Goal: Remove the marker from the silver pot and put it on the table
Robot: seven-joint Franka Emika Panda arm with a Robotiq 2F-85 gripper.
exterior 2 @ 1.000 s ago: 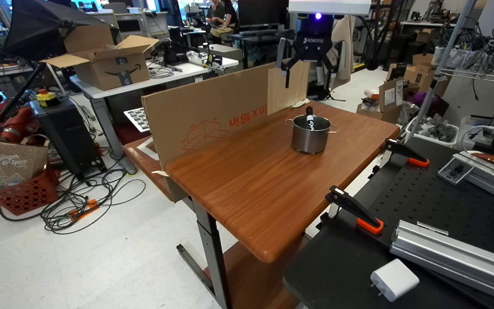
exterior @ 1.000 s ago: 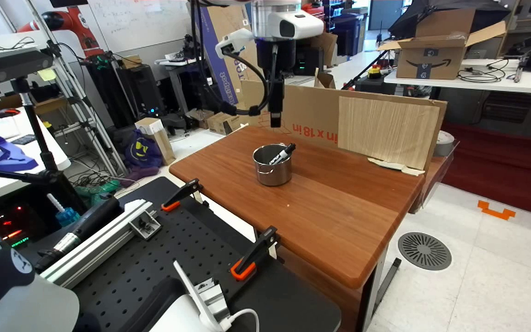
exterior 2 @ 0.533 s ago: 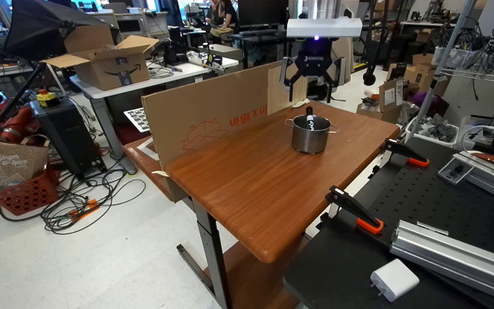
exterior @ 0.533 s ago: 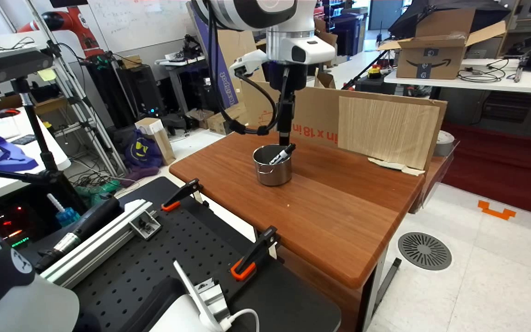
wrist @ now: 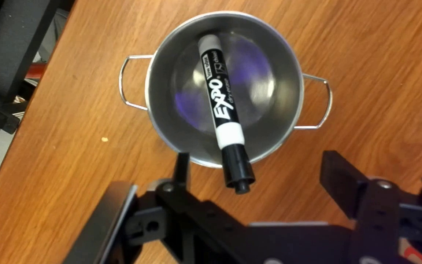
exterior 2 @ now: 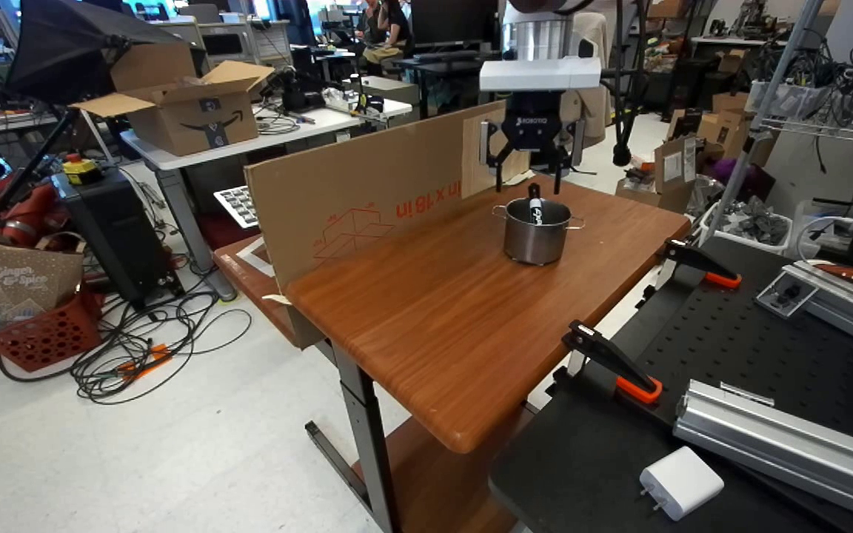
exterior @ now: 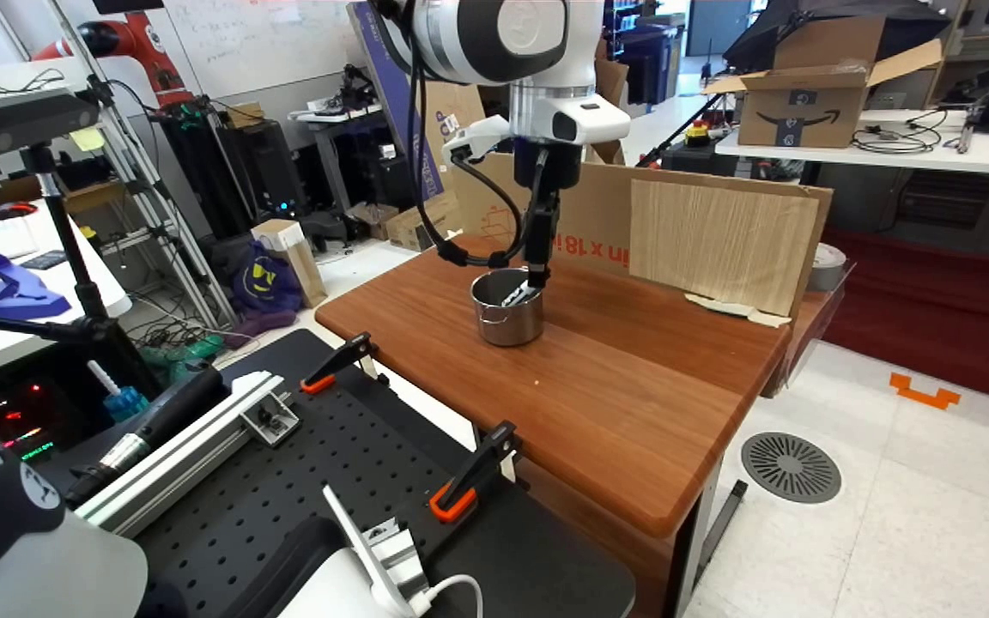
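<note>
The silver pot (exterior: 507, 328) stands upright on the brown wooden table (exterior: 632, 403); it shows in both exterior views (exterior 2: 534, 246). The black-and-white marker (wrist: 220, 95) leans inside the pot, its black cap sticking out past the rim. It also shows in both exterior views (exterior 2: 536, 213). My gripper (wrist: 256, 156) is open and empty. Its fingers stand on either side of the cap in the wrist view, with wide gaps to it. In an exterior view the gripper (exterior 2: 528, 191) hangs just above the pot; in an exterior view its fingertips (exterior: 537, 281) hide the cap.
A cardboard sheet (exterior 2: 367, 185) stands along the far edge of the table. Black clamps (exterior: 477, 472) with orange pads hold the edge of the black perforated bench (exterior: 288, 498). The pot has wire handles (wrist: 328, 102) on both sides.
My gripper has moved down from well above the pot to the height of the marker's cap. The fingers stay open. The pot and marker have not moved.
</note>
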